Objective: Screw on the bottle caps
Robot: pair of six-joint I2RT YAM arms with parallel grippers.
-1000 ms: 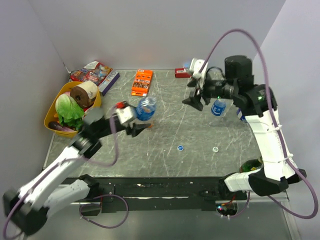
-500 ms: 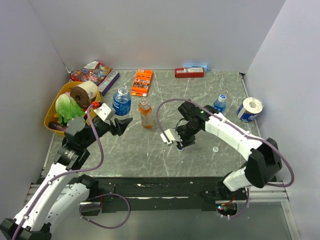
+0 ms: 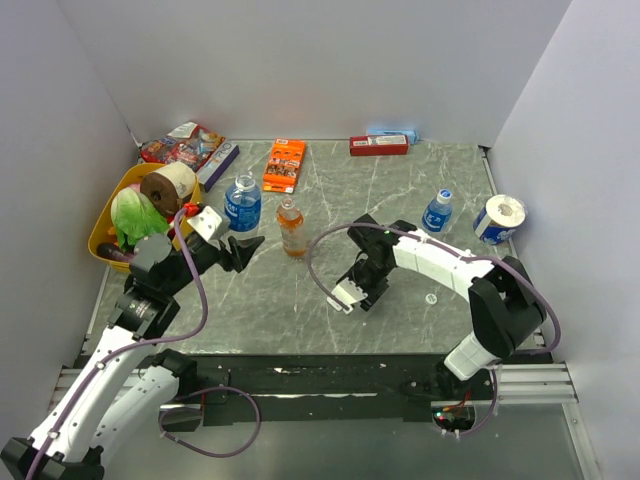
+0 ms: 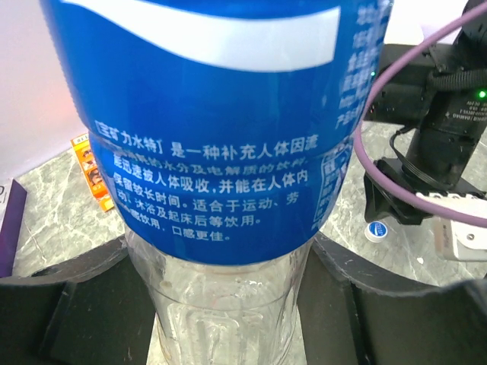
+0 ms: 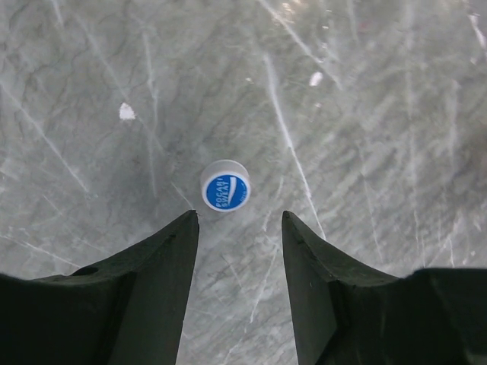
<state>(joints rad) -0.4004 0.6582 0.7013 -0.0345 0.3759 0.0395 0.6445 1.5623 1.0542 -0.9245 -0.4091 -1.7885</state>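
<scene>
Left fingers [image 4: 68,319] partly behind blue-label bottle [image 4: 221,152]

Blue-topped cap [image 5: 226,186]; blue-labelled bottle [image 4: 221,114]; grey marbled table [image 5: 380,114].

Blue-label bottle [image 3: 242,205] upright, orange bottle [image 3: 291,227] beside, small bottle [image 3: 437,212] blue-capped, loose blue cap [image 5: 226,185] flat

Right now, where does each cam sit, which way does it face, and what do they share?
Top external: above and behind the bases, looking down on the table; left arm, right arm show.
Left wrist: looks level past its own fingers at the gripped blue-label bottle.
Right wrist: looks straight down past open fingers at a blue cap.
Shared: both wrist views show that cap.
</scene>
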